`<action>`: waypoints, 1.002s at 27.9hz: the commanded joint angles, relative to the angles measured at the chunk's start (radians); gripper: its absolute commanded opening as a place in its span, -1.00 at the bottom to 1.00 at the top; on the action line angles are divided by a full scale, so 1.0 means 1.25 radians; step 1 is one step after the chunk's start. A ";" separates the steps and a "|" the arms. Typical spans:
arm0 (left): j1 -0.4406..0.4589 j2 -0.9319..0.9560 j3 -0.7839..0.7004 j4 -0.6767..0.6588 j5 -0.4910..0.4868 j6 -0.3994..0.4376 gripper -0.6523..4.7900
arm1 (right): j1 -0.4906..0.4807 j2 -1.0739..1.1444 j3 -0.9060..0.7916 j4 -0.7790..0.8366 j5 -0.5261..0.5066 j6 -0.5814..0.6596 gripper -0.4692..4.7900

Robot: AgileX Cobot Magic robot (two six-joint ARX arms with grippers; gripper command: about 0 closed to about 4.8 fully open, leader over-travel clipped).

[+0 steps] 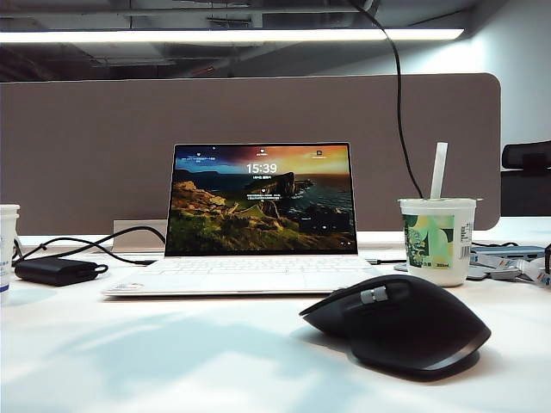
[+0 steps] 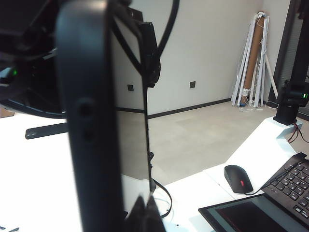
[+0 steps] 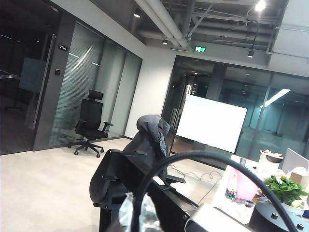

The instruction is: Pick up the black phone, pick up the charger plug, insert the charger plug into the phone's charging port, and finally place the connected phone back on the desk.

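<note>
We're seeing the left gripper (image 2: pixel 143 212) clamping shut on the black phone (image 2: pixel 99 121), glossy slab standing upright, edge-on. The right gripper (image 3: pixel 137 212) is pinching closed on the looping black cable (image 3: pixel 193 157); the plug stays hidden.

The smooth white surface (image 1: pixel 172 361) carries a matte black humped mouse (image 1: pixel 398 324), a white laptop (image 1: pixel 250 274) showing an orange-and-green landscape, and a white cup (image 1: pixel 437 241) with green print. The glossy black phone (image 2: pixel 96 121) has dark edges.

Black left gripper (image 2: pixel 145 212) with dark tapered fingertips, looping black cable beside, black right gripper (image 3: pixel 137 212) with clear translucent fingertips, thick black cable arcing across, matte black housing
</note>
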 commanded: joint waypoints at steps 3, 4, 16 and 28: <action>-0.002 -0.006 0.008 0.046 0.012 -0.013 -0.78 | 0.001 0.002 -0.002 -0.019 -0.033 -0.002 -0.84; -0.002 -0.006 0.008 0.046 0.012 -0.013 -0.78 | 0.001 0.002 -0.002 -0.019 -0.033 -0.002 -0.84; -0.002 -0.006 0.008 0.085 0.011 -0.013 -0.78 | 0.000 0.002 -0.011 -0.010 -0.027 -0.003 -0.84; -0.002 -0.006 0.008 0.089 0.012 -0.013 -0.78 | 0.000 0.002 -0.011 -0.063 -0.028 0.008 -0.84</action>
